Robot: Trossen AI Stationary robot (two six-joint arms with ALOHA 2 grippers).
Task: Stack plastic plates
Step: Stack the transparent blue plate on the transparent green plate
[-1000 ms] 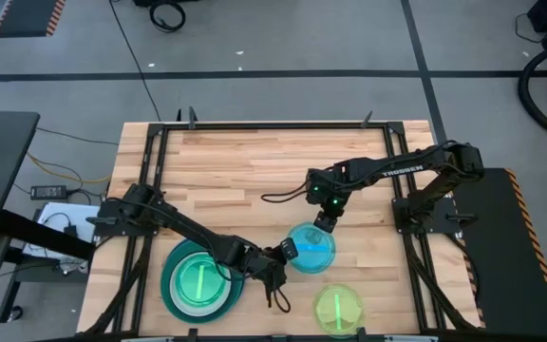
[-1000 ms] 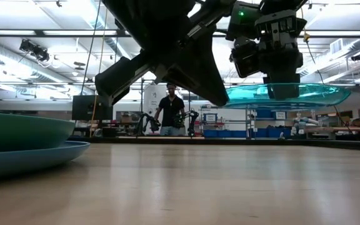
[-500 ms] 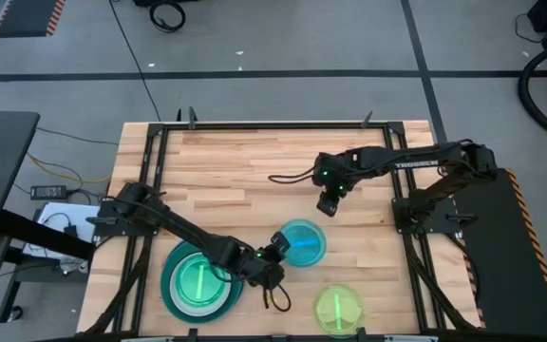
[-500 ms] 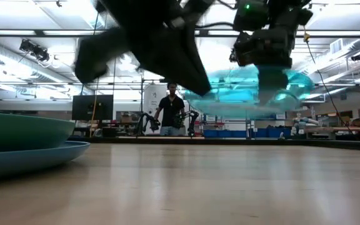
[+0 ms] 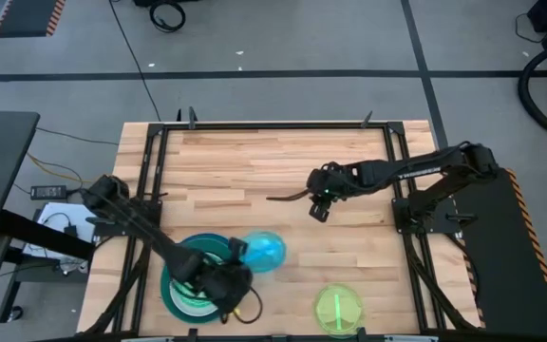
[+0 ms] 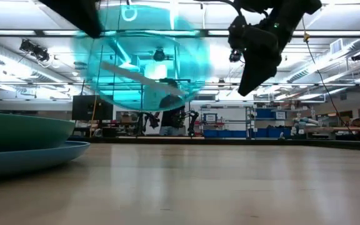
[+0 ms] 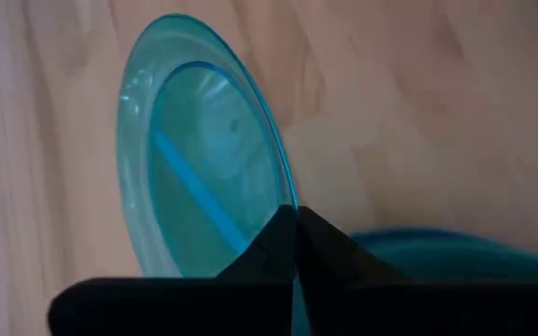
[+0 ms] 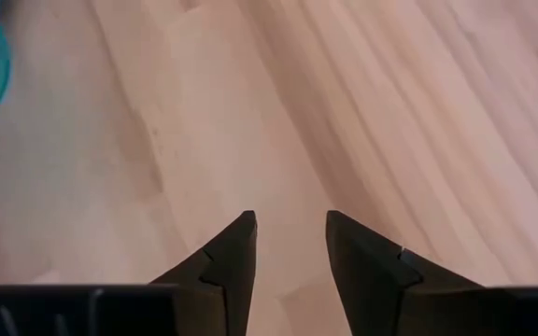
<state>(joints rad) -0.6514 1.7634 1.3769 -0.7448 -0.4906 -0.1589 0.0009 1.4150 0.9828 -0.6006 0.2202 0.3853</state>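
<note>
High view: a small translucent cyan round plastic plate (image 5: 261, 252) is being held above the wooden table (image 5: 254, 161) by the left gripper (image 5: 236, 253), at the right edge of the stack of a large teal plate (image 5: 178, 266) on a large blue plate (image 5: 169, 294); a small lime-green plate with a pale stripe (image 5: 198, 285) is being carried in that stack, partly covered by the left arm; a second small lime-green round plate (image 5: 337, 309) is lying alone near the front edge, well apart; the right gripper (image 5: 317, 207) is being held over bare wood right of the table's middle

Low view: the cyan plate (image 6: 144, 57) is being shown raised and tilted, its face turned toward the camera; the teal plate (image 6: 24, 131) is being seen resting in the blue plate (image 6: 36, 157) at the left edge; the right gripper (image 6: 255, 69) is being hung clear of the tabletop; a person (image 6: 167, 119) is being seen far behind

Left wrist view: the cyan plate's (image 7: 204, 168) rim is being pinched between the dark fingers (image 7: 330, 252), closed tight on it, with the blue plate's (image 7: 437, 257) edge just beside

Right wrist view: the right gripper's (image 8: 290, 224) fingers (image 8: 232, 252) are being kept narrowly apart, holding nothing, over bare wood
</note>
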